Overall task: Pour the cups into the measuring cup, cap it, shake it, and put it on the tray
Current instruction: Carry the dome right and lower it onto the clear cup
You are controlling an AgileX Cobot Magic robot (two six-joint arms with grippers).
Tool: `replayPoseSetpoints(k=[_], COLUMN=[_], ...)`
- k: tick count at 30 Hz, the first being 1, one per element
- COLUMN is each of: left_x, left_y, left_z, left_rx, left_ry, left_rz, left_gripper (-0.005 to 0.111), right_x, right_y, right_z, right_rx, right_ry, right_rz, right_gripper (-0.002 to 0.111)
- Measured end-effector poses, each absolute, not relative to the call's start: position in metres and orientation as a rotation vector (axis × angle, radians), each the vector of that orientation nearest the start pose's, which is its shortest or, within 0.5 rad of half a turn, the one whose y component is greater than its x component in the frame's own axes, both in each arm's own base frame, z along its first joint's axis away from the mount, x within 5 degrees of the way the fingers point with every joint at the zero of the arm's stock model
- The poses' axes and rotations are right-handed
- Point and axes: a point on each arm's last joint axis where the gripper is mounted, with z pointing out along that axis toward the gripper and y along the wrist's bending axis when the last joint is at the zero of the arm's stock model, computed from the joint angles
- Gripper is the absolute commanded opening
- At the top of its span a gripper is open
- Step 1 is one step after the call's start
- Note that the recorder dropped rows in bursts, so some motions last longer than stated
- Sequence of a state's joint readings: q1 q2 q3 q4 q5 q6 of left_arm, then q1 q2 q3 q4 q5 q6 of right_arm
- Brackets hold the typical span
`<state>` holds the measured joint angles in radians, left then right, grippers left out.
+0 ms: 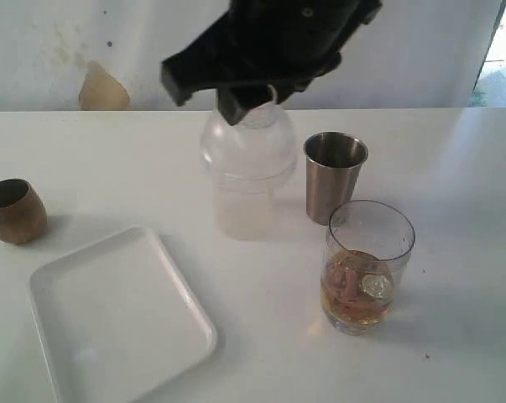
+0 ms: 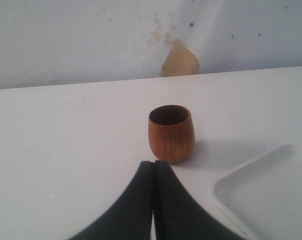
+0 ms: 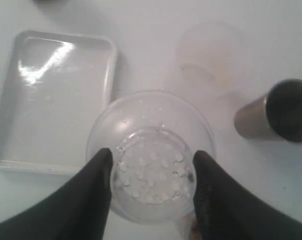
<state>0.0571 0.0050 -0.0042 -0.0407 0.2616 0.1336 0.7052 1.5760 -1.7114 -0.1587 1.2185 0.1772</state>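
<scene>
The right pincer (image 3: 152,156) grips a clear dome lid (image 1: 248,143) above the frosted cup (image 1: 246,206). The measuring cup (image 1: 368,267), holding amber liquid, stands on the tabletop (image 1: 454,168) just beside the steel tumbler (image 1: 335,176). The left pincer (image 2: 153,167) is closed, near the wooden cup (image 2: 172,132) and the tray (image 1: 118,319).

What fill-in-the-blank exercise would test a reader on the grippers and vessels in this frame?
1. The right gripper grips the clear dome ____.
2. The left gripper, shut on ____, points at the wooden cup.
3. The only vessel showing amber liquid is the ____.
4. Nothing lies on the white ____.
Missing words: lid; nothing; measuring cup; tray.
</scene>
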Motion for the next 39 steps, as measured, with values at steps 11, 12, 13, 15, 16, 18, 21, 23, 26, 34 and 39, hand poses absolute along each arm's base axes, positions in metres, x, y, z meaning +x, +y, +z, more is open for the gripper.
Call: replayPoseSetpoints(k=[11,12,13,15,16,18,21,23,26,34,39], left_x=[0.055,0.055,0.055,0.055,0.055,0.055,0.055,0.055,0.055,0.055,0.055], left_y=[0.002,0.002,0.002,0.002,0.002,0.002,0.002,0.002,0.002,0.002,0.002], left_z=[0.191,0.191,0.191,0.191,0.191,0.191,0.191,0.191,0.191,0.191,0.191], left_rx=[0.040,0.040,0.040,0.040,0.040,0.040,0.040,0.040,0.040,0.040,0.040], left_ry=[1.746,1.746,1.746,1.746,1.746,1.746,1.746,1.746,1.746,1.746,1.746], left_rz=[0.102,0.102,0.102,0.102,0.102,0.102,0.102,0.102,0.102,0.102,0.102], left_gripper=[0.000,0.000,0.000,0.000,0.000,0.000,0.000,0.000,0.000,0.000,0.000], right_x=[0.272,0.273,0.274,0.275,0.275,0.274,0.273,0.273,0.270,0.269,0.268], right_y=[0.131,0.127,0.123,0.118,0.117,0.116,0.116,0.116,0.118,0.119,0.117], right_z=[0.367,0.363,0.360,0.355,0.353,0.348,0.345,0.344,0.345,0.344,0.337], right_rx=[-0.425,-0.409,-0.395,-0.378,-0.372,-0.369,-0.369,-0.364,-0.363,-0.367,-0.376], right_ry=[2.650,2.666,2.679,2.701,2.709,2.726,2.741,2.749,2.753,2.761,2.775], right_rz=[-0.011,-0.022,-0.031,-0.041,-0.042,-0.048,-0.040,-0.021,0.016,0.043,0.009], right_gripper=[0.000,0.000,0.000,0.000,0.000,0.000,0.000,0.000,0.000,0.000,0.000])
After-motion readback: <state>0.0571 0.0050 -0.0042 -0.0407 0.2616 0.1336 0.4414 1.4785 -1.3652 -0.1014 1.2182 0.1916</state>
